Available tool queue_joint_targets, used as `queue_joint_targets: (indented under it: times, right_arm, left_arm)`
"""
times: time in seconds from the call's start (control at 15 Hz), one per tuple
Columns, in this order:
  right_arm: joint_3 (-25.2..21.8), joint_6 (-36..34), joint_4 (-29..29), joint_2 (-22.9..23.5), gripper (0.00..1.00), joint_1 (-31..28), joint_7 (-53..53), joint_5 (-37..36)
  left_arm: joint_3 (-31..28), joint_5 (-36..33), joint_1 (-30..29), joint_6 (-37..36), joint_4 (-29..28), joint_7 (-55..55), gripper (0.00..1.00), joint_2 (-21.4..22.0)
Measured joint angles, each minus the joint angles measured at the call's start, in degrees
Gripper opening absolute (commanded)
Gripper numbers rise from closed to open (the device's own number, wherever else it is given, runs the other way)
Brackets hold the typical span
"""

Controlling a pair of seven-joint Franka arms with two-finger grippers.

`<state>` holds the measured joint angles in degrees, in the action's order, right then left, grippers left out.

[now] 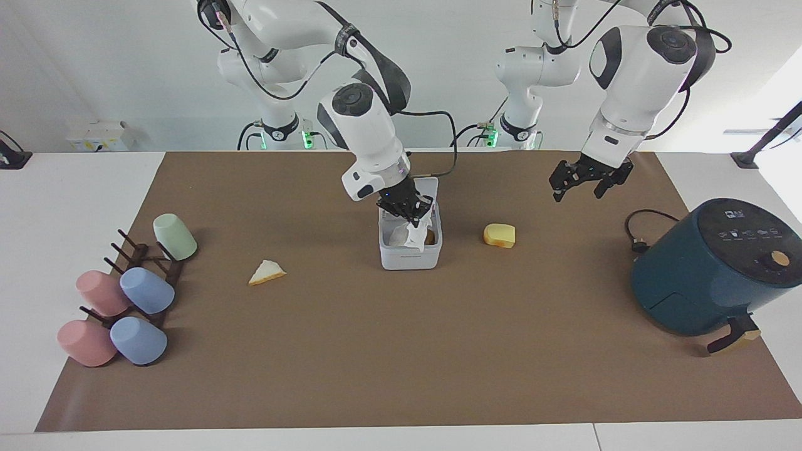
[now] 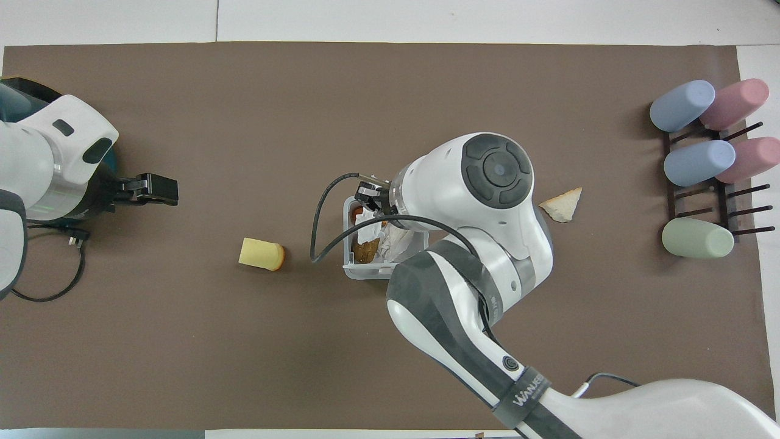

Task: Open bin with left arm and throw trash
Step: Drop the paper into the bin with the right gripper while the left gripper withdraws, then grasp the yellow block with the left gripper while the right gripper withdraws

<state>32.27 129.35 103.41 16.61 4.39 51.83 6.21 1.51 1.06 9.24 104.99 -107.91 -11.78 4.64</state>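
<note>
Your right gripper is over the open bin, its fingers pinched on a crumpled white tissue that hangs down into the box. In the overhead view the right arm's wrist covers much of the bin; you can make out the tissue held at the gripper and a brown lump already lying inside. The bin's lid stands upright on the side nearer the robots, mostly hidden by the gripper.

Your left gripper hangs in the air with its fingers spread apart and nothing between them, over the brown mat toward the left arm's end of the worktop, near the dark teal air fryer. From above, the same gripper shows just beside the fryer's edge.

The yellow block lies on the mat beside the bin, toward the left arm's end, and it is untouched. The bread wedge lies on the mat toward the right arm's end, a little farther from the robots than the bin, well apart from both grippers.

At the right arm's end you have a dark rack with pastel cups lying on its pegs: green, two blue, two pink.
</note>
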Motion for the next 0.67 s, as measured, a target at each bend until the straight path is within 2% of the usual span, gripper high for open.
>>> queue_joint_targets:
  times: [0.07, 0.13, 0.2, 0.33, 0.4, 0.47, 0.67]
  right_arm:
    - [0.4, 0.8, 1.8, -0.4, 0.03, 0.0, 0.1, -0.8]
    - [0.4, 1.3, 3.2, -0.9, 0.16, -0.1, 0.1, -1.0]
    - [0.4, 1.4, 4.1, -1.3, 0.22, -0.2, 0.2, -1.1]
    - [0.4, 1.4, 4.9, -2.0, 0.79, -0.5, 2.1, -1.1]
    - [0.4, 1.4, 5.0, -2.2, 0.95, -0.6, 2.9, -1.1]
    - [0.4, 1.4, 5.0, -2.4, 1.0, -0.7, 3.2, -1.1]
    - [0.2, 1.2, 3.5, -3.0, 1.0, -1.2, 3.3, -1.6]
  left_arm:
    - [0.2, 0.0, 0.1, 0.1, -0.6, 0.0, 1.0, 0.0]
    - [0.5, 0.0, 0.2, 0.7, -1.7, 0.0, 1.0, 0.0]
    - [0.7, 0.0, 0.7, 1.9, -3.2, 0.0, 1.0, 0.0]
    - [1.0, 0.0, 2.8, 6.5, -7.3, -0.2, 1.0, -0.1]
    - [1.0, 0.0, 3.9, 9.6, -9.8, -0.4, 1.0, -0.3]
    - [1.1, 0.0, 4.9, 12.9, -12.3, -0.8, 1.0, -0.5]
    - [1.2, 0.0, 7.6, 23.1, -19.6, -3.7, 1.0, -2.4]
